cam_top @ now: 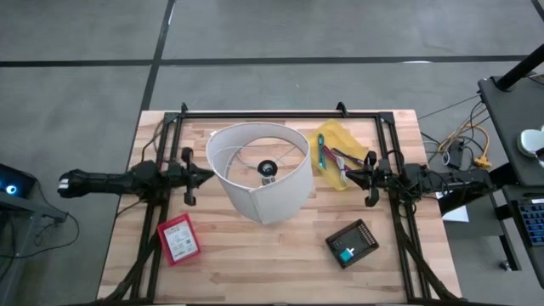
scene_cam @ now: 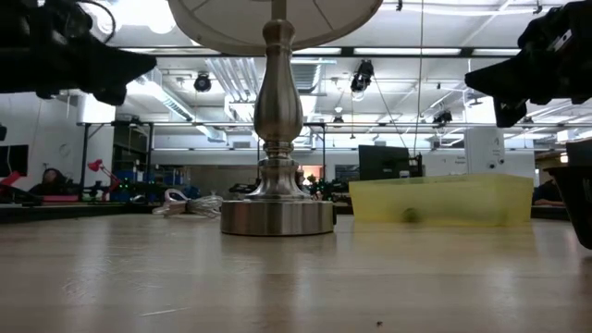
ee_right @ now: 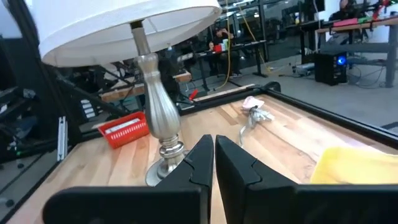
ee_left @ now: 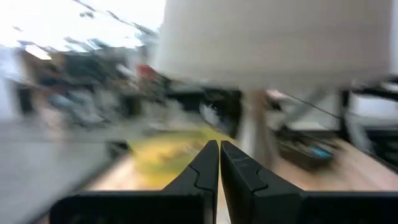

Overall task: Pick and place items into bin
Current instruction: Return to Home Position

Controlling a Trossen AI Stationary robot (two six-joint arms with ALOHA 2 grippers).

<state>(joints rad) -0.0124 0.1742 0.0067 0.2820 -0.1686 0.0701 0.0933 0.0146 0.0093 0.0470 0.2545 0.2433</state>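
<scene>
Two arms extended level inward, left pincer [cam_top: 210,177] pressed together beside lamp [cam_top: 274,201], right pincer [cam_top: 347,177] pressed together beside bin [cam_top: 334,132]

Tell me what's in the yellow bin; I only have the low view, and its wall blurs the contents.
Observer: From above, the bin holds a tangle of cables, one of them red.
Operator: Are the end effectors holding anything?
Observer: No. The wrist views show the left end effector and right end effector shut and empty.
Operator: Anything else lying around?
Observer: A red box lies on the left arm's side.
</scene>
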